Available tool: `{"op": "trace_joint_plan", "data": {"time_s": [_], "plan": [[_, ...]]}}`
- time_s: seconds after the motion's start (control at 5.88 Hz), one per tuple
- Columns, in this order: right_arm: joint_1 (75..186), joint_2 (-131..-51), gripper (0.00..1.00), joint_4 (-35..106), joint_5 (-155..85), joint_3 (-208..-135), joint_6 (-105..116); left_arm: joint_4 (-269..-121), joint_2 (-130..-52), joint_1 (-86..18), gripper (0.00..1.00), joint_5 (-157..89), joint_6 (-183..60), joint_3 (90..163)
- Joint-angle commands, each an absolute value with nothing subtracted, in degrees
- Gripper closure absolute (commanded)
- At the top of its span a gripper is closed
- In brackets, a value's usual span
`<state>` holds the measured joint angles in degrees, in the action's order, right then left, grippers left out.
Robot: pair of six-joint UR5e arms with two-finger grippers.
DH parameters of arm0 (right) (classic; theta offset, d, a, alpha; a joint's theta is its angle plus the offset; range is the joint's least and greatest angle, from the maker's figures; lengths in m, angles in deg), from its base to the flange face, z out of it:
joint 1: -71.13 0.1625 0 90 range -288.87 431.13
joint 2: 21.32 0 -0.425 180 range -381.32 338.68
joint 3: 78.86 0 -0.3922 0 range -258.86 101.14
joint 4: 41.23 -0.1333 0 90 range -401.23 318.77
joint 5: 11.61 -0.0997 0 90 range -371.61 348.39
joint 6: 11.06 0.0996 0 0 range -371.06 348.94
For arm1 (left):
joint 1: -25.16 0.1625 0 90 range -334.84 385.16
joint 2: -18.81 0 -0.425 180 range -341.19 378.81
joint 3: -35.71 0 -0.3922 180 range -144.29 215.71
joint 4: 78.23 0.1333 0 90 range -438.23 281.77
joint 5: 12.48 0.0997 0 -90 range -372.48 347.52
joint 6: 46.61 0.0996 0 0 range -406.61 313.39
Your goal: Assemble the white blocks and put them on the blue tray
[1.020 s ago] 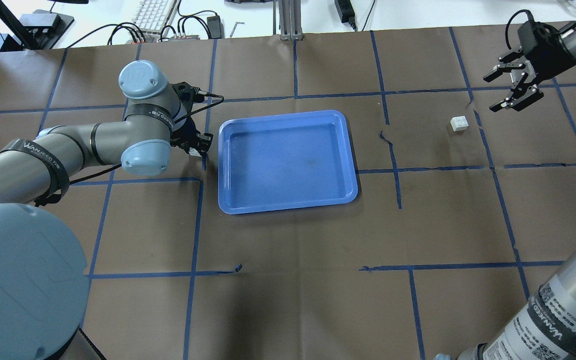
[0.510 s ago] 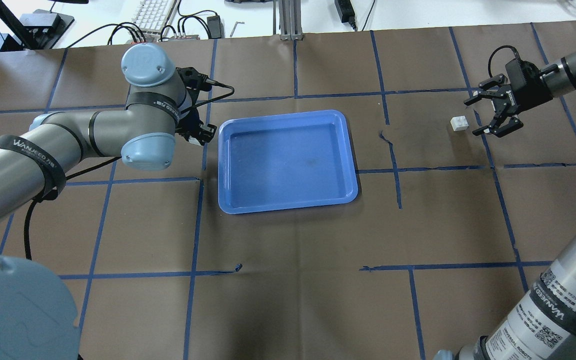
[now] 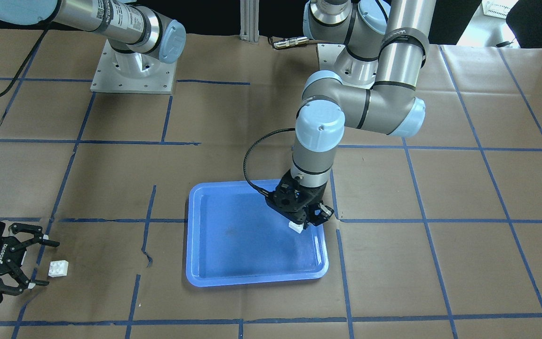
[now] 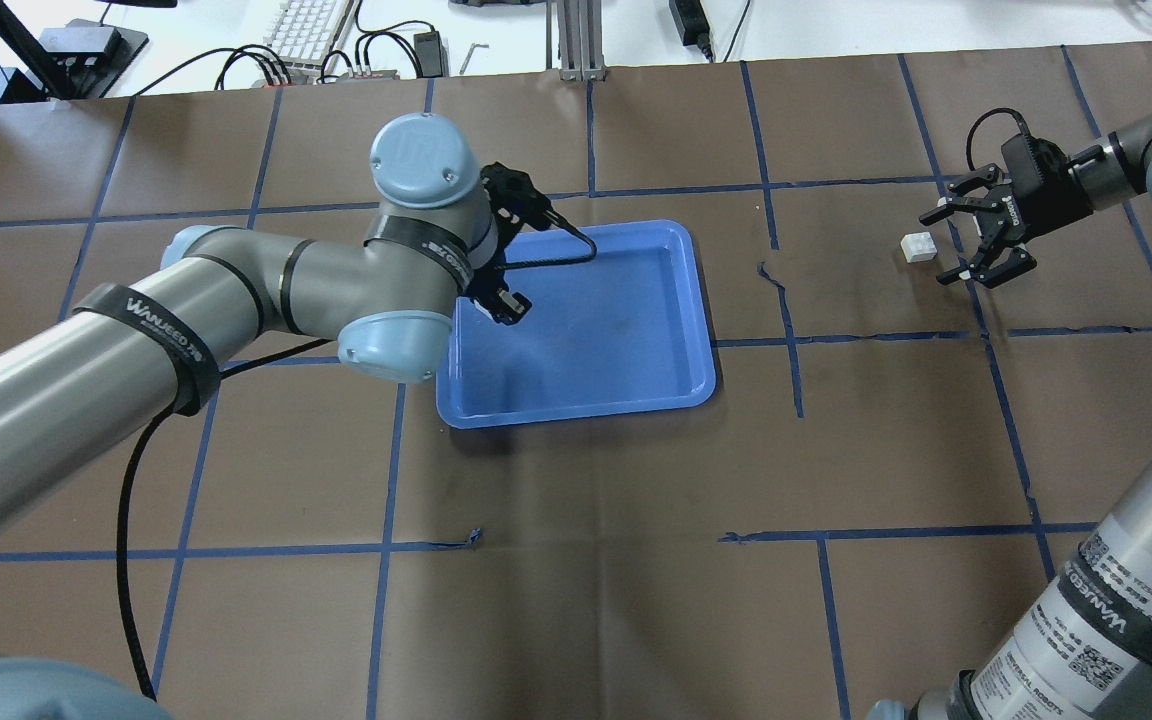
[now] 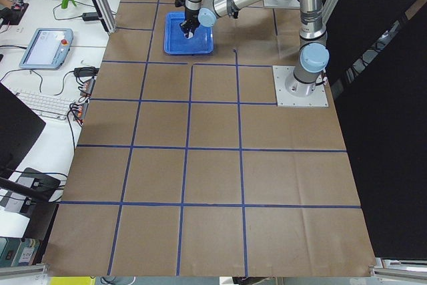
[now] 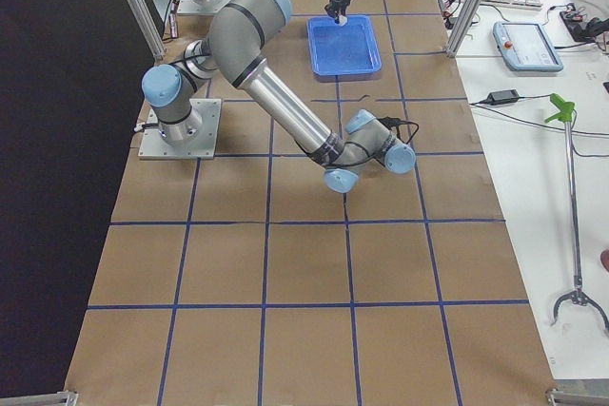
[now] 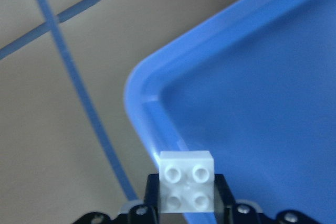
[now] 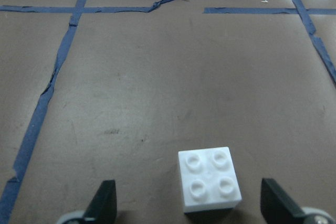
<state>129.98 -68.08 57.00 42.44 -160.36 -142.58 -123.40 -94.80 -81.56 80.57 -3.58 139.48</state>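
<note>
Left gripper [image 3: 300,225]: fingers clamped on one white block [image 3: 295,227], gripping it by two opposite sides
Held white block [image 7: 187,188]: four studs face the wrist camera; it hangs over the blue tray [image 4: 616,330], just inside a rounded corner on the side where the left arm comes in
Right gripper [image 4: 944,247]: fingers spread wide, holding nothing, low over the table [image 4: 586,600] and well to the tray's right in the overhead view
Second white block [image 4: 918,246]: lies on the brown paper with its studs up, at the mouth of the right gripper's open fingers [image 8: 106,201]; a gap shows on each side, so neither finger touches it
Blue tray: flat on the table near the middle, nothing lying inside it
Blocks: not joined, well apart, with the tray's width between them
Table: brown paper marked into squares with blue tape
</note>
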Motion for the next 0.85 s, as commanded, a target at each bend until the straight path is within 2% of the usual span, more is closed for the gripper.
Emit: {"op": "trace_joint_plan", "data": {"time_s": [0.0, 0.34, 0.68], "plan": [[129.9, -68.2, 0.22, 56.9, 42.4, -160.4, -142.5, -123.0, -95.6, -83.2, 0.83, 80.8, 18.4, 139.1], [129.9, -68.3, 0.42, 56.9, 42.4, -160.3, -142.2, -122.1, -97.5, -83.2, 0.83, 80.6, 20.0, 138.3], [129.9, -68.6, 0.51, 56.9, 42.0, -160.2, -141.8, -119.4, -101.1, -83.2, 0.81, 80.3, 19.6, 138.4]]}}
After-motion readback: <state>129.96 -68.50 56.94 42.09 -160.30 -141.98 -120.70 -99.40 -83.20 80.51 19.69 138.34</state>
